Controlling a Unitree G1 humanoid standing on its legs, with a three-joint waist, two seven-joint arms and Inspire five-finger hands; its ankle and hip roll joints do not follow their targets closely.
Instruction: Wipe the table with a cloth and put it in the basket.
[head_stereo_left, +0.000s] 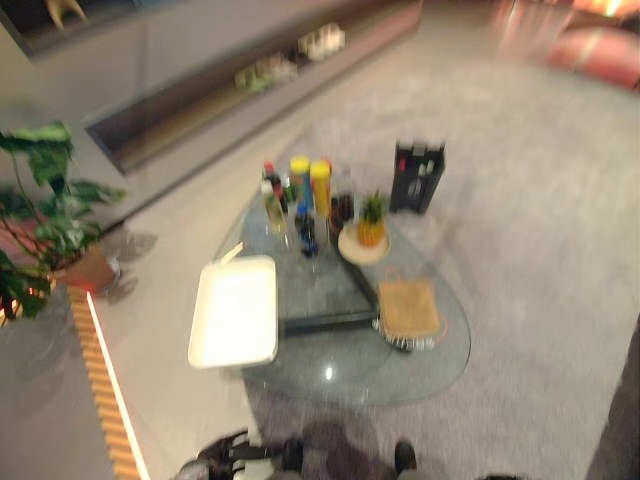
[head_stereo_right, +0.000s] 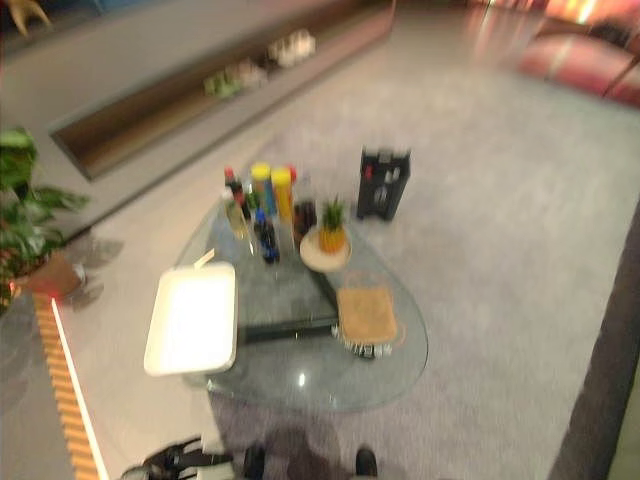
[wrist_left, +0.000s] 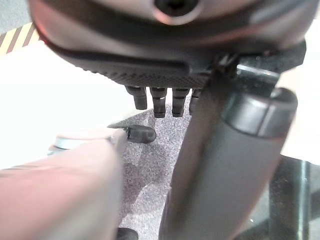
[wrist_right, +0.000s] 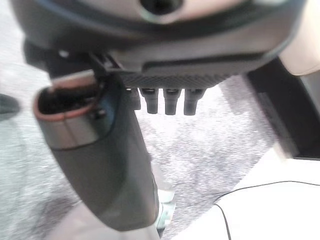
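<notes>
My 2 dark hands, seen from the wrists

My left hand (wrist_left: 165, 75) is black, with a strip of fine dotted grip texture along the palm edge. Above it sits a rounded grey housing carrying 1 dark round socket (wrist_left: 172, 5) (a screw head or a port, I cannot tell). Its fingers (wrist_left: 159, 102) are ribbed and black, and its thumb (wrist_left: 235, 150) is a thick charcoal cylinder with a seam near the cap. My right hand (wrist_right: 170, 77) has the same dotted texture and ribbed black fingers (wrist_right: 171, 102). Its thumb (wrist_right: 105, 165) is smooth dark grey with a paler band and a copper-tinted rim.
</notes>
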